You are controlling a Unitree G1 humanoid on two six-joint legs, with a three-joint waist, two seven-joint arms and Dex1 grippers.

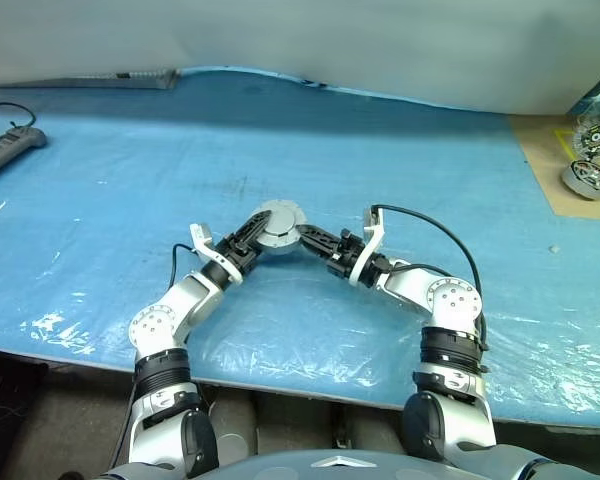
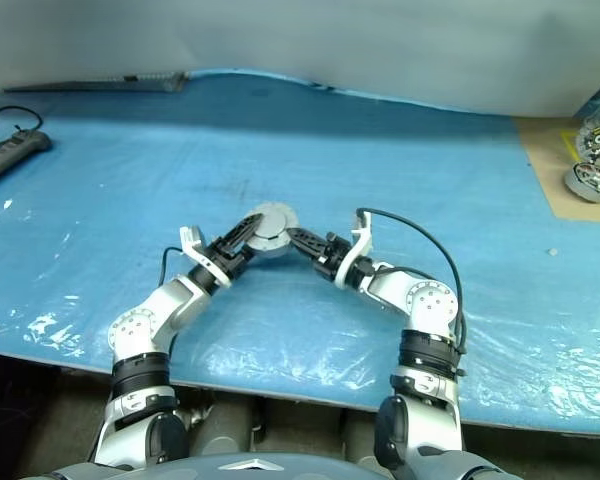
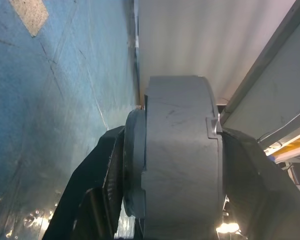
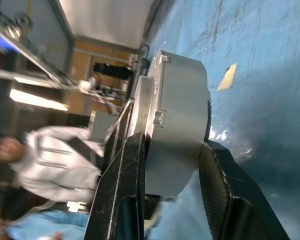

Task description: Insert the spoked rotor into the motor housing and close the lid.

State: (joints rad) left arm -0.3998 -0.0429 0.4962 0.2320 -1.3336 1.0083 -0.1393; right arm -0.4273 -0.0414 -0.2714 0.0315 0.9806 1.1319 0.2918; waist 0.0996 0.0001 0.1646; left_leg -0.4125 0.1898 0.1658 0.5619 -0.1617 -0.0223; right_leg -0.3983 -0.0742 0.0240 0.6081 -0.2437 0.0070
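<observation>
The motor housing (image 1: 277,225) hangs just above the blue table (image 1: 130,190), round and silver-grey, held between both grippers. Its lid (image 3: 134,165) lies closed against it, the plain grey face with a raised centre turned up. My left gripper (image 1: 258,232) is shut on the housing from the left; in the left wrist view its fingers (image 3: 97,190) press on either flat side. My right gripper (image 1: 305,236) is shut on the housing (image 4: 177,125) from the right, one finger on each face. The spoked rotor is hidden.
A second silver motor (image 1: 590,177) with a finned lid (image 1: 595,135) sits on a brown board at the far right. A tiny washer (image 1: 554,248) lies near it. A power strip (image 1: 10,148) lies at the far left. A person (image 4: 50,155) stands off to the side of the table.
</observation>
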